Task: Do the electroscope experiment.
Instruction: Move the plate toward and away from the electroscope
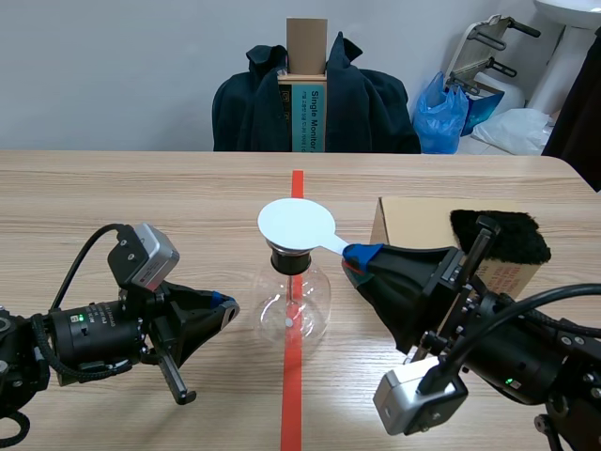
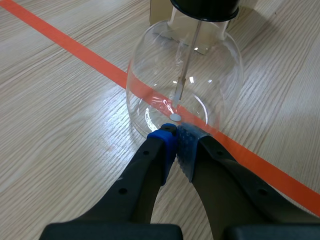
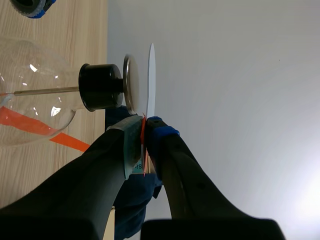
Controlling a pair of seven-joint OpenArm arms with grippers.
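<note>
as right hand (image 1: 355,254) pinches it, disc (image 1: 297,225) seemingly overhangs flask (image 1: 293,305).

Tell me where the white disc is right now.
Scene view, centre: the white disc hangs just above the black stopper of the glass flask, its handle pinched by the right gripper.

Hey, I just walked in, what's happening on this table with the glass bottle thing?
The right hand is shut on the handle of a flat white round paddle, holding it just over the metal top plate of the clear glass flask electroscope. The left hand is shut on nothing, tips low beside the flask. A black fur piece lies on the brown cardboard box.
</note>
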